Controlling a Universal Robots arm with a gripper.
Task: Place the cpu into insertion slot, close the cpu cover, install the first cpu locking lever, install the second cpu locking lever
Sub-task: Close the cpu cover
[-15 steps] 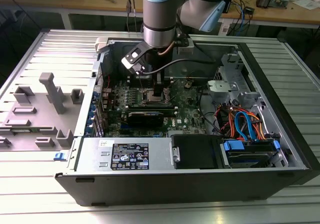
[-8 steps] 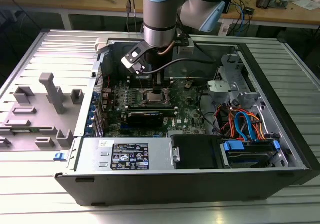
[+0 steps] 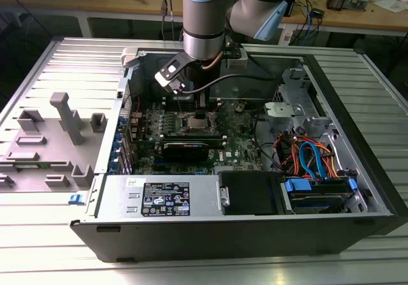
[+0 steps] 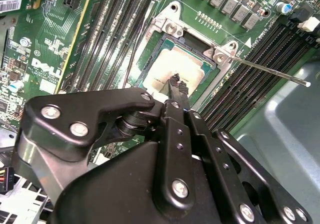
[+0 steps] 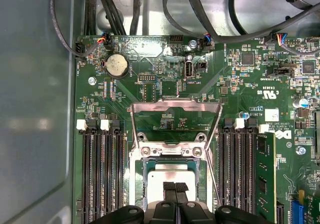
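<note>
The cpu [image 5: 172,173] [image 4: 176,66] lies flat in the insertion slot [image 5: 148,180] of the green motherboard, its silvery top showing. The cpu cover [image 5: 175,102] stands swung open behind the slot, its window frame upright. My gripper [image 5: 175,187] [image 4: 176,82] is shut, its black fingertips together over the middle of the cpu; I cannot tell whether they touch it. A thin locking lever [image 4: 272,72] sticks out raised from one corner of the socket, and another thin rod [image 5: 214,176] runs along its side. In the exterior view the gripper [image 3: 199,109] reaches down into the computer case.
Long black memory slots [image 5: 102,179] [image 5: 240,174] flank the socket, and a round coin battery [image 5: 117,65] sits beyond the cover. The open case wall [image 3: 357,170] surrounds the board, with coloured cables [image 3: 309,154] at the exterior view's right. Grey fixtures [image 3: 64,116] stand on the table at its left.
</note>
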